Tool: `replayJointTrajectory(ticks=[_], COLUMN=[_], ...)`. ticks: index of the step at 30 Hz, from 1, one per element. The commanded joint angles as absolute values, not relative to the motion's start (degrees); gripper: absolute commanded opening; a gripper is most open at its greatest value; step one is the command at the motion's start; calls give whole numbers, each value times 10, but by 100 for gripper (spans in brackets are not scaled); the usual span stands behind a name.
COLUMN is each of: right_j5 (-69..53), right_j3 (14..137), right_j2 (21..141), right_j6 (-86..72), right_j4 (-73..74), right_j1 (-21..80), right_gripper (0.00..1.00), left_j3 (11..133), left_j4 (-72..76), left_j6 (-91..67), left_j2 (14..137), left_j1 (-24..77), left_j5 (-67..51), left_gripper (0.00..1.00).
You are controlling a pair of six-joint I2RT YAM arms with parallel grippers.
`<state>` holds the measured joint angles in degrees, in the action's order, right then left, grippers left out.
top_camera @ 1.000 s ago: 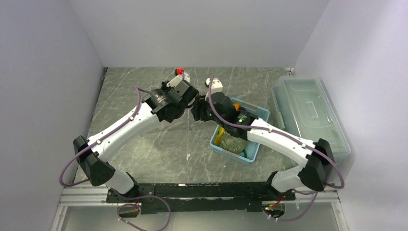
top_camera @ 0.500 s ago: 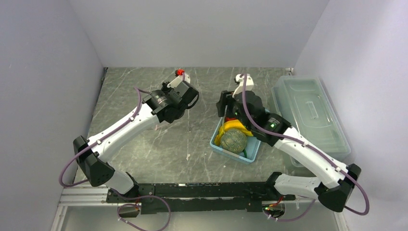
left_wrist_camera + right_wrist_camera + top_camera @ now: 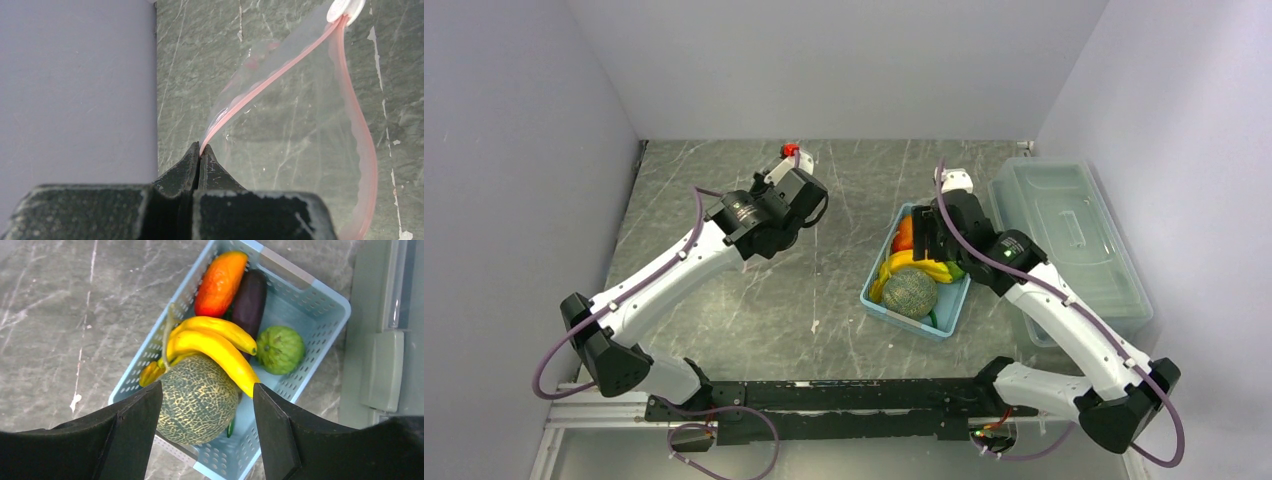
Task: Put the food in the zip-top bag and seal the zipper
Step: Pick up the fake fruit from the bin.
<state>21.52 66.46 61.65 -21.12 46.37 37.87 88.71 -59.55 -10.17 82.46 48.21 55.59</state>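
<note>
Pink zipper (image 3: 280,75) runs from the lower middle of the left wrist view to its upper right. The left gripper (image 3: 200,152) is clamped tight on one lip of it, so the clear zip-top bag (image 3: 290,115) gapes. The right gripper (image 3: 207,386) hangs wide apart and empty over the light-blue basket (image 3: 290,267), at right of centre in the top view. All the food lies in that basket: the melon (image 3: 197,400) directly under the jaws, the banana bunch (image 3: 215,342) draped across it, and the mango (image 3: 220,282), eggplant (image 3: 248,297) and a green vegetable (image 3: 280,349) behind.

The step looks like a first pick. The bananas sit on top, so they should probably go first, gripped across the narrow body and lifted straight up so the melon does not roll. The left grip must not slacken, or the mouth collapses.

A second ago the right arm reached across to the upper middle, close beside the left gripper. It has since swung right over the basket with its jaws spread wider, while the left arm has drawn slightly left.
</note>
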Motion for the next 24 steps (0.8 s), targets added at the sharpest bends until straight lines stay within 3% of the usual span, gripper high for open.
replayJointTrajectory(ticks=[1,24], right_j5=[186,93], right_j3=[665,575], right_j2=[607,714], right_j6=[-204,-179], right_j4=[499,402], right_j1=[342,241], right_gripper=[71,61], left_j3=[886,875], left_j4=[-574,-582], left_j6=[-101,-106], left_j2=[808,801], left_j1=[484,484], left_j5=[547,549], left_gripper=[0,0])
